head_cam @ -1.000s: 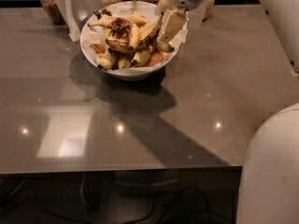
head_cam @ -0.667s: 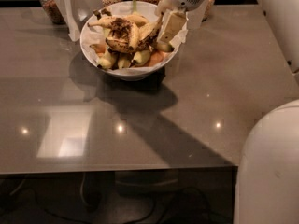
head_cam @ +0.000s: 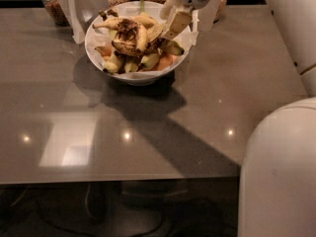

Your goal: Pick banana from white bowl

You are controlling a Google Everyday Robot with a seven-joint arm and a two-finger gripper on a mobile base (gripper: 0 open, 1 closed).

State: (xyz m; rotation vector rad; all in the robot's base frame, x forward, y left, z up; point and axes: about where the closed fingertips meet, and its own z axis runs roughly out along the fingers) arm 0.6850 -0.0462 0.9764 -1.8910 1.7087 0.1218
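Note:
The white bowl (head_cam: 129, 75) stands at the far middle of the grey table, piled with several bananas. The overripe banana (head_cam: 129, 32), yellow with dense dark brown mottling, lies on top of the pile near the bowl's centre. Shorter greenish-yellow bananas (head_cam: 148, 60) lie below it along the front. My gripper (head_cam: 173, 26) reaches down from the upper right into the right side of the bowl, its tip among the fruit just right of the mottled banana. I cannot tell whether it touches that banana.
Glass jars (head_cam: 53, 6) and a white upright holder (head_cam: 76, 16) stand behind the bowl at the table's far edge. The grey table (head_cam: 148, 142) stretches toward me. My white arm and body (head_cam: 281, 172) fill the right side.
My gripper has shifted slightly left over the bowl's right side. The bowl and the pile of bananas look unchanged.

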